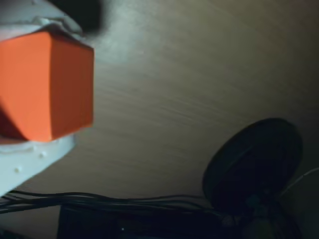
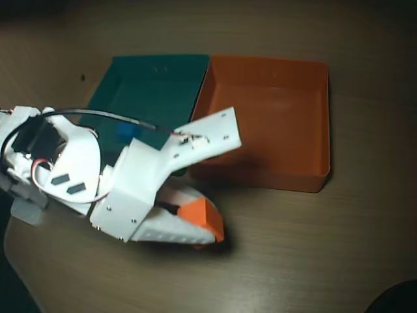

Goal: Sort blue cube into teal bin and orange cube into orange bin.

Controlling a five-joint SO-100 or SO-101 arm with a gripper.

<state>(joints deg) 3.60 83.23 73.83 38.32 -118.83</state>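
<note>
End effector (image 2: 212,228) clamps orange cube (image 1: 47,84)

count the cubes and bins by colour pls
orange cube: 1, held in the jaws
blue cube: 1, in the teal bin
teal bin: 1
orange bin: 1
total: 4
</note>
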